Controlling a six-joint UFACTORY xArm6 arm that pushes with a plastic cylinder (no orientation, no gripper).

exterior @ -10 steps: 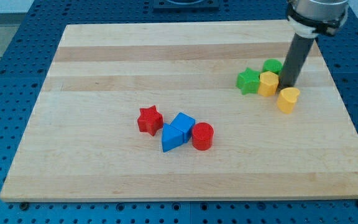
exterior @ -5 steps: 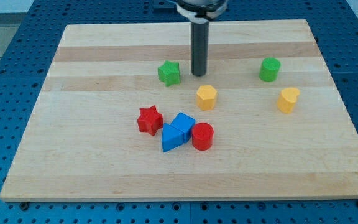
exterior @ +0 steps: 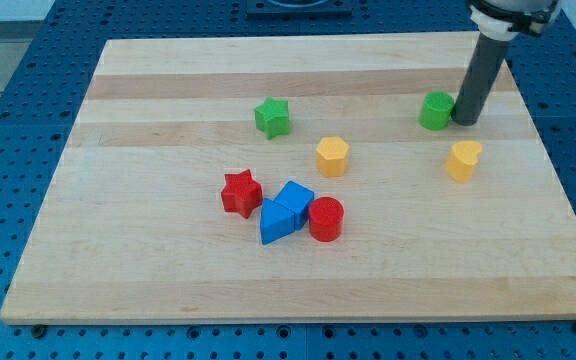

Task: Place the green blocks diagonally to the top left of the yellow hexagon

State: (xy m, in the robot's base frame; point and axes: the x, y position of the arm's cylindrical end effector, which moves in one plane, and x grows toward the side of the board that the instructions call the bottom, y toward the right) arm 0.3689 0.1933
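Nearest me, toward the view's bottom, the red cylinder [exterior: 326, 219] sits close to the blue triangular block [exterior: 276, 223], with the blue cube [exterior: 295, 198] pressed in just behind them and the red star [exterior: 241, 192] close on their left; the four make one tight cluster on the wooden board [exterior: 148, 260]. Farther up, the yellow hexagon [exterior: 332, 156] stands alone near the board's middle, and well to its right lies a second yellow block [exterior: 463, 160], rounded on one side, its exact shape hard to make out. Beyond the hexagon, diagonally up and to its left, the green star [exterior: 272, 117] rests by itself. The green cylinder [exterior: 434, 111] is far off at the view's upper right, well apart from the hexagon. My tip [exterior: 464, 121] stands just beside that green cylinder on its right, seemingly touching it, the dark rod rising out of the view's top. I have no jaws to speak of here, only the rod. No container shows anywhere on the board.
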